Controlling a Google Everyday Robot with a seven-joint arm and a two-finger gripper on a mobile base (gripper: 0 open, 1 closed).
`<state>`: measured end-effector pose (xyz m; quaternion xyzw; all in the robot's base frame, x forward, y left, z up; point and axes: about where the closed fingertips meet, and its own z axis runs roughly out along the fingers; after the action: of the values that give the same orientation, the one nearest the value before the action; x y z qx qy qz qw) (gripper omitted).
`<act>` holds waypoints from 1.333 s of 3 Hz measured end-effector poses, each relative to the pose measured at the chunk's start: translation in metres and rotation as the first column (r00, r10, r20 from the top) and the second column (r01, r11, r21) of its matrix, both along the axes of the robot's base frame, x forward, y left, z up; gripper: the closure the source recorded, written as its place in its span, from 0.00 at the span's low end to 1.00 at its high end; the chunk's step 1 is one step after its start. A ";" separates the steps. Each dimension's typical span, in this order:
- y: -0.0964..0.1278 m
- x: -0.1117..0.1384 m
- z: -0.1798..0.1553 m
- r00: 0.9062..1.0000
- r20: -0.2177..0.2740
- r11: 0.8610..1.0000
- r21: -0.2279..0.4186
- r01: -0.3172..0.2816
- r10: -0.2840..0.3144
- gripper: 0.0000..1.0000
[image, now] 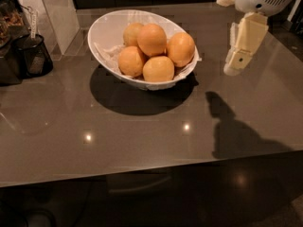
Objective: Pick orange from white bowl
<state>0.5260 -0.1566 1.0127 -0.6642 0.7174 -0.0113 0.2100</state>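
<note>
The white bowl [100, 36] stands on the dark grey table, left of centre toward the back, lined with crumpled white paper. Several oranges lie piled in it; the topmost orange [151, 39] sits in the middle, with others at the right [180, 48] and front [158, 69]. My gripper [238, 56], cream-coloured under a white wrist housing, hangs above the table at the upper right. It is to the right of the bowl, apart from it, and holds nothing that I can see.
A black mesh holder [32, 56] and dark items stand at the left edge. A pale upright panel [56, 13] stands behind them. The table's front edge [151, 171] runs across the lower part. The arm's shadow [232, 129] lies on the table at the right.
</note>
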 end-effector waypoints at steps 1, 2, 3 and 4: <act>0.018 0.019 0.003 0.999 0.013 0.999 -0.001 -0.035 0.035 0.00; 0.042 0.044 0.005 0.997 0.011 0.997 -0.019 -0.077 0.077 0.00; 0.070 0.072 -0.003 0.993 -0.012 0.993 -0.030 -0.117 0.117 0.00; 0.076 0.078 0.000 0.993 0.014 0.993 -0.019 -0.118 0.118 0.00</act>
<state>0.6039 -0.0808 1.0125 -0.7073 0.6751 -0.0103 0.2095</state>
